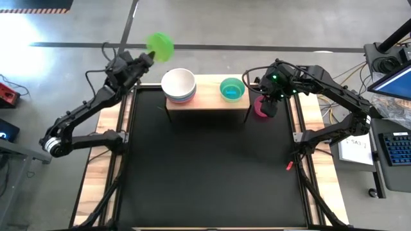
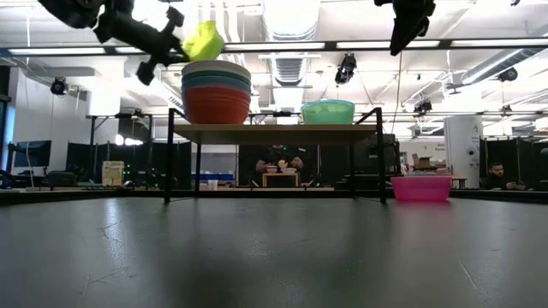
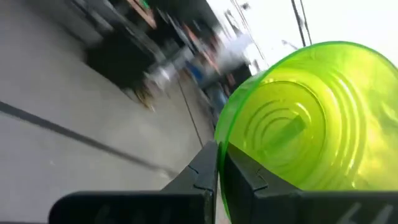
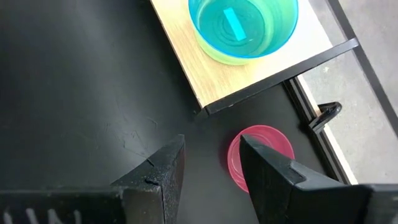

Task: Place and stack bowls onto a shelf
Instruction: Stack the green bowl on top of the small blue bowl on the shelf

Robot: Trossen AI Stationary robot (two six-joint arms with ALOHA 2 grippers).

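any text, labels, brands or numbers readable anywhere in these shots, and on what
None can be read.
Small round green plastic bowl: moulded rings and a raised bar inside its base, no lettering.
Small blue plastic bowl on the light-wood shelf: a plain pale rectangle inside, no legible text.
White paper sheet beside the table: print too small to read.
Keyboard: keys too small to read.

High cam looks straight down; low cam level at tabletop; both share shelf (image 1: 207, 99); wrists close-in.

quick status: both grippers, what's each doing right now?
Left gripper: shut on the green bowl's rim, raised beside the shelf.
Right gripper: open, empty, above the pink bowl.
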